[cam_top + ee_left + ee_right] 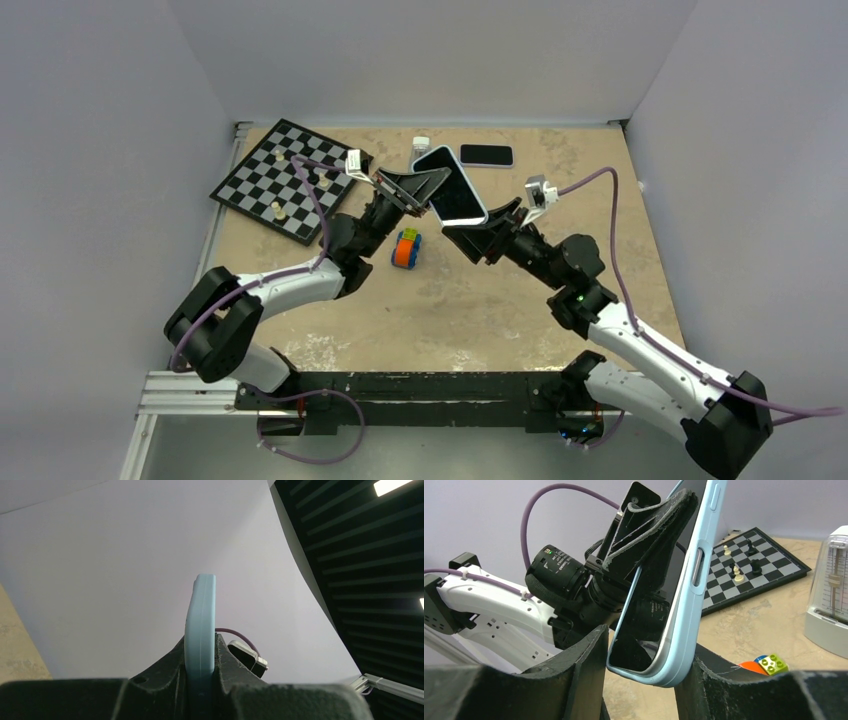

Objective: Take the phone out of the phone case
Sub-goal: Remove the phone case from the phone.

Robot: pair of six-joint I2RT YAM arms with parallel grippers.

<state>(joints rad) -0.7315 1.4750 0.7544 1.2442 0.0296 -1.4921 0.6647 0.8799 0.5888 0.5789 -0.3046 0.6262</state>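
Note:
The phone (450,185), dark screen up, sits in its light blue phone case (704,555) and is held tilted in the air above the table's middle. My left gripper (432,180) is shut on its upper end; in the left wrist view the case's edge (201,625) stands pinched in that gripper (201,642). My right gripper (649,647) straddles the lower corner, one finger against the screen-side edge, the other against the case's back. The phone's silver rim (674,640) shows inside the case lip at that corner.
A chessboard (285,180) with a few pieces lies at the back left. A second dark phone (486,155) lies flat at the back. A coloured toy block (405,248) sits under the held phone. A white box (831,590) stands at the back middle.

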